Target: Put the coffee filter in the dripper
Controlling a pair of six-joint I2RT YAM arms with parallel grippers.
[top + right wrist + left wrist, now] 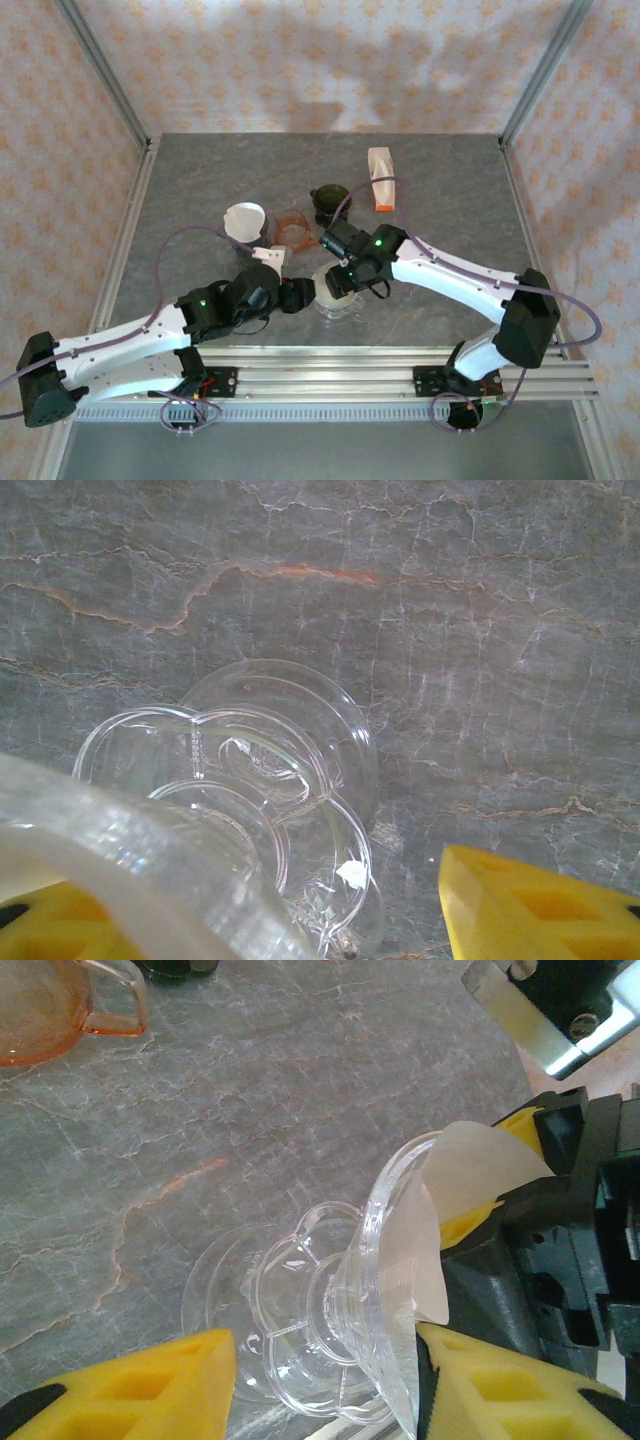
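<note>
First, locate the dripper [336, 300] at the middle of the desk [200, 180], towards the front edge, between the two hands. Its base disc rests on the desk, and its long axis runs from that base up to the wide mouth. You cannot tell whether the axis is plumb or leaning. In the left wrist view the base lies to the left and the mouth to the right.

The filter [480, 1165] sits inside the cone, narrowing toward the neck, with its open edge projecting past the rim.

Check the left hand [325, 1340]: it is clamped on the dripper, one pad flat against the cone wall and the other well above the base.

Check the right hand [255, 880]: its fingers stand well apart and straddle the rim, one over the paper and one outside the clear wall.

Behind the dripper you see an orange cup [293, 230], a dark cup [328, 203], a white cup [245, 220] and a packet [380, 180].
</note>
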